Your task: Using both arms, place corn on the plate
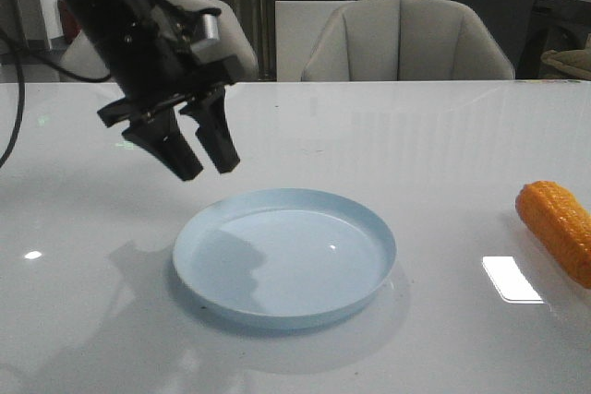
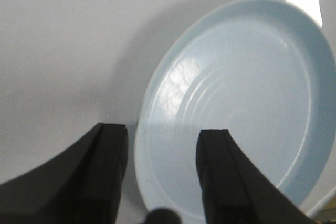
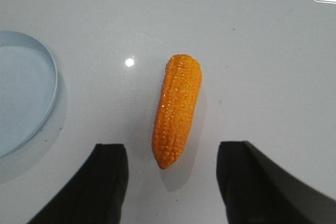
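The orange corn lies on the white table at the right edge of the front view. In the right wrist view the corn lies flat, its tapered end pointing between the fingers. My right gripper is open and empty, above the corn's tip; it does not show in the front view. The pale blue plate sits empty at the table's middle. My left gripper is open and empty, hovering above the plate's far left rim. In the left wrist view the left gripper straddles the plate's rim.
The white table is glossy, with bright light reflections near the corn. Grey chairs stand behind the table's far edge. The plate's rim shows beside the corn in the right wrist view.
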Controlling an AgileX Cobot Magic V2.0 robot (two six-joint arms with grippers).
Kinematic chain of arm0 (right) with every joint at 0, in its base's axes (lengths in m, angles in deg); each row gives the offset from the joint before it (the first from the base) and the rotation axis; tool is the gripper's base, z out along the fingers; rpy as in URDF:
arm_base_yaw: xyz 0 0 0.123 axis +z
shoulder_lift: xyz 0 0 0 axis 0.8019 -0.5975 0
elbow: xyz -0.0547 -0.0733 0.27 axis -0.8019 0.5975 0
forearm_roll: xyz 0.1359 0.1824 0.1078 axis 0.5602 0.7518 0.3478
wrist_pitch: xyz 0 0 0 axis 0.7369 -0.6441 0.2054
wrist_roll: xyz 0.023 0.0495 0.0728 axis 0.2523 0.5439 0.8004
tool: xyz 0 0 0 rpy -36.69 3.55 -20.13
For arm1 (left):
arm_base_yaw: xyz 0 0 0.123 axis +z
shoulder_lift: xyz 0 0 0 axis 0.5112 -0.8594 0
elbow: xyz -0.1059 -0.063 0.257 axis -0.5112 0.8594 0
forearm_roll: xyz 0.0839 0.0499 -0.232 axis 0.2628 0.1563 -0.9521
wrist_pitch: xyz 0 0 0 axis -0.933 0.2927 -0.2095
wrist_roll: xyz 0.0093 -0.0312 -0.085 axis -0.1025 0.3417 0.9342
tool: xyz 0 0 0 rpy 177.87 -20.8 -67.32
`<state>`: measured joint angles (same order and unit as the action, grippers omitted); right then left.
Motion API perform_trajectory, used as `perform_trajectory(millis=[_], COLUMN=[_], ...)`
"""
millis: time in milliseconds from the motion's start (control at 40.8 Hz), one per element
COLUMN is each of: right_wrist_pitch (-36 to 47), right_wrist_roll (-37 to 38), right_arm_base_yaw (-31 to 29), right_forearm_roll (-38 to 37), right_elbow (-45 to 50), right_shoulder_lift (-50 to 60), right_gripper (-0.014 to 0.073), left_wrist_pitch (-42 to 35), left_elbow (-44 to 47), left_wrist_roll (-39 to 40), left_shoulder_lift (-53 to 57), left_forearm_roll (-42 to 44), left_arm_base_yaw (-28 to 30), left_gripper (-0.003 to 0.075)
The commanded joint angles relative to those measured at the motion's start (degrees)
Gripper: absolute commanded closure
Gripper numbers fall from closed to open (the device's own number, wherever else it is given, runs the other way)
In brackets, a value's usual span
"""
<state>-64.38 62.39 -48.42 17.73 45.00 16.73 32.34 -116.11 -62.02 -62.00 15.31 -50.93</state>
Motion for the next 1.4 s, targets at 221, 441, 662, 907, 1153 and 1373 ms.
perform_trajectory(millis=[221,441,662,907,1153,1373], right_wrist_pitch=[1.8,1.1,1.1,-1.4,-2.7,-3.4], right_wrist_roll=[-0.4,-0.4,-0.4,-0.4,-0.4,-0.4], right_arm_base_yaw=[0.1,0.1,0.1,0.1,0.1,0.1], right_forearm_roll=[0.4,0.4,0.4,0.4,-0.5,-1.1], right_elbow=[-2.1,-2.1,-2.1,-2.1,-2.1,-4.5], right_shoulder_lift=[0.1,0.1,0.1,0.1,-0.1,-6.6], right_gripper=[0.0106,0.0106,0.0106,0.0106,0.0105,0.0102], left_wrist_pitch=[-8.0,-9.5,-17.2,-28.1,-30.0,-29.1], left_elbow=[-8.8,-7.3,7.3,31.6,48.1,56.2], left_wrist_roll=[-0.2,4.6,5.4,5.4,5.4,5.4], left_shoulder_lift=[12.1,22.1,34.9,51.4,62.6,66.5], left_forearm_roll=[7.2,21.1,21.4,21.4,20.9,17.4], left_arm_base_yaw=[0.9,1.7,8.7,17.7,19.5,19.6], left_gripper=[0.0337,0.0337,0.0337,0.0337,0.0337,0.0337])
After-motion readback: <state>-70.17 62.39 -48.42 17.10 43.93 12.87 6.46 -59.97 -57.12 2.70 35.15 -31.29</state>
